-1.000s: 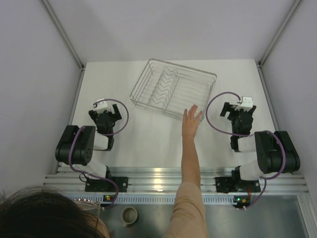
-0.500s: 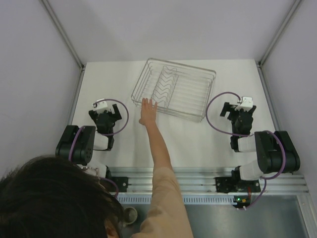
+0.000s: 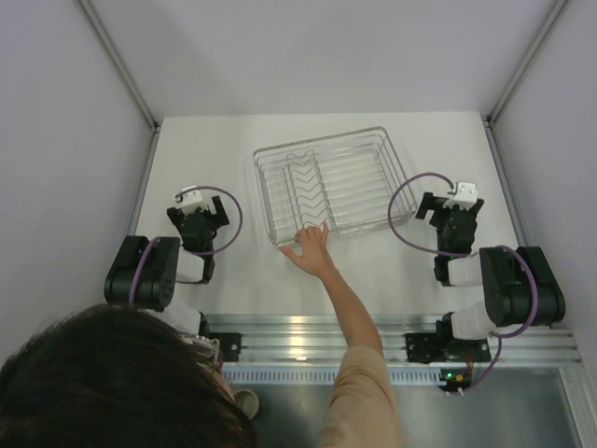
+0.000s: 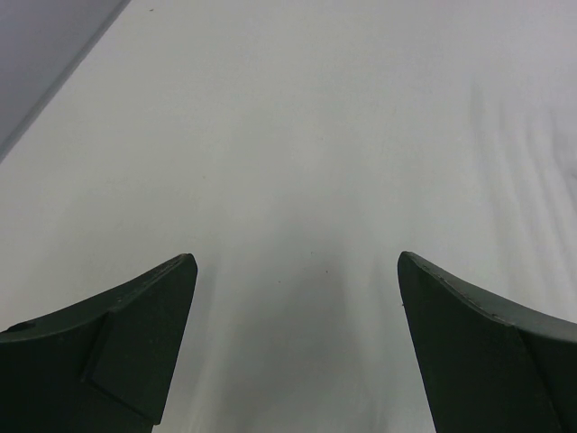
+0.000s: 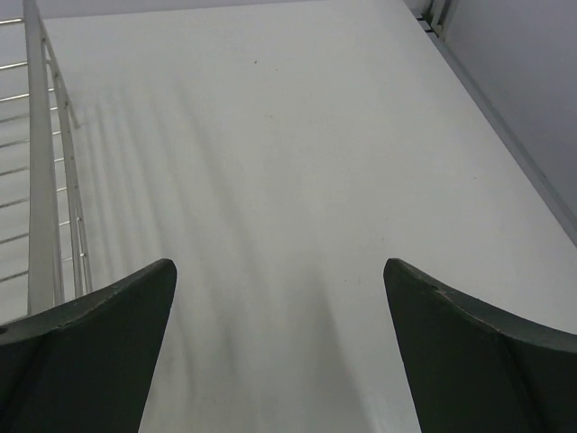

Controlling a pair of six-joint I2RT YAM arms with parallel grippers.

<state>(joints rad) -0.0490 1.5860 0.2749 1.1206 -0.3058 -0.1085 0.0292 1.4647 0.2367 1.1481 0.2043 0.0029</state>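
A wire dish rack (image 3: pixel 331 182) lies on the white table (image 3: pixel 233 271) between the two arms. A person's hand (image 3: pixel 311 250) grips its near rim. My left gripper (image 3: pixel 198 213) rests folded at the left, open, with only bare table (image 4: pixel 297 180) between its fingers (image 4: pixel 135 334). My right gripper (image 3: pixel 454 213) rests folded at the right, open and holding nothing. The rack's right edge (image 5: pixel 41 180) shows at the left of the right wrist view, close beside that gripper.
The person's head (image 3: pixel 121 383) and forearm (image 3: pixel 359 336) reach over the near rail (image 3: pixel 308 327) between the arm bases. Grey walls (image 3: pixel 56 140) close in both sides and the back. A small cup (image 3: pixel 247 401) sits below the rail.
The person's hand moved from the rack's left corner to its near rim. The rack turned and shifted nearer, now skewed the other way. Neither arm moved.
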